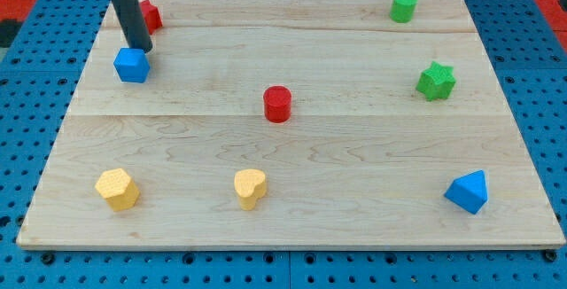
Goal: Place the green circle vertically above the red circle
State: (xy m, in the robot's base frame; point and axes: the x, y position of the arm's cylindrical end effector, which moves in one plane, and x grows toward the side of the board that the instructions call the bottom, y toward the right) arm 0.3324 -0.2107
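Note:
The green circle (403, 6) stands near the view's top right of the wooden board (354, 191). The red circle (277, 104) stands near the board's middle, well to the lower left of the green circle. My tip (140, 49) is at the view's upper left, touching or just above the top edge of a blue cube (131, 65). It is far from both circles. A red block (151, 15) sits partly hidden behind the rod; its shape is unclear.
A green star (435, 81) lies at the right, below the green circle. A blue triangle (468, 191) sits at the bottom right. A yellow hexagon-like block (117, 189) and a yellow heart (250, 188) sit along the bottom.

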